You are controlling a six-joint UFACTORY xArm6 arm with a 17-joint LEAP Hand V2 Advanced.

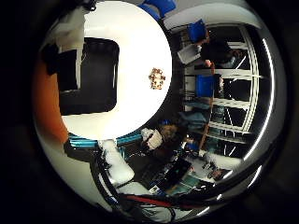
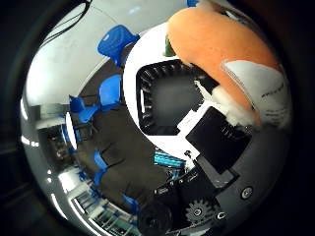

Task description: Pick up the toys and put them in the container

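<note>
A big orange plush toy [image 2: 221, 44] with a grey and white patch fills much of the right thumb side palm view, close against the palm. My hand [image 2: 219, 147] is shut on it, with a white fingertip [image 2: 219, 100] pressed to its underside. The toy hangs just beside and above the black container [image 2: 162, 93], which stands on the round white table [image 2: 148, 49]. In the right little finger side palm view the container [image 1: 92, 79] lies below the palm, an orange edge of the plush [image 1: 37, 93] shows beside it, and a small brown and white toy [image 1: 157, 78] lies on the table away from the container.
Blue chairs [image 2: 113, 44] stand round the table, and more of them [image 1: 196, 33] show past its far edge. Shelves and room clutter [image 1: 201, 159] lie beyond the table's rim.
</note>
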